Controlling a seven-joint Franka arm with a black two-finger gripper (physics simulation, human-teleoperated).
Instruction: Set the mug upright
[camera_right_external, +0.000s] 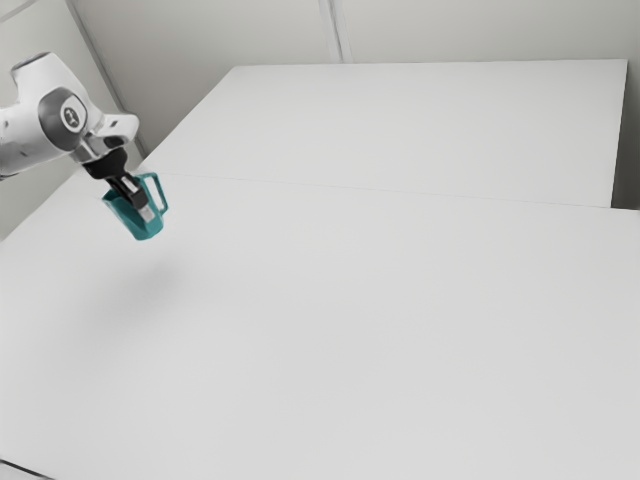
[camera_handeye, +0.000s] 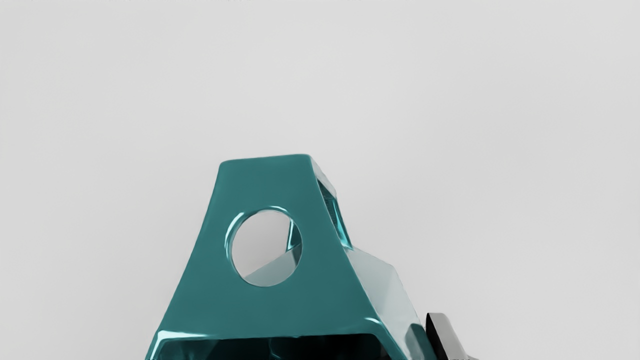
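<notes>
In the exterior view, my gripper (camera_right_external: 141, 203) is at the far left, up off the table, shut on the teal mug (camera_right_external: 149, 229). The mug hangs tilted from the fingers, its angular handle on the side toward the exterior view's right. The wrist view has the mug (camera_handeye: 270, 310) close up, a round hole through its teal face and a dark hollow at its near end. One finger (camera_handeye: 446, 337) of my gripper lies against the mug's pale side; the other finger is hidden there.
The wide white table (camera_right_external: 350, 330) stretches beneath the gripper, with a soft shadow below the mug. A thin seam crosses its surface, and its far edge lies near a pale wall (camera_right_external: 450, 25). A dark thin line runs by the exterior view's lower left corner.
</notes>
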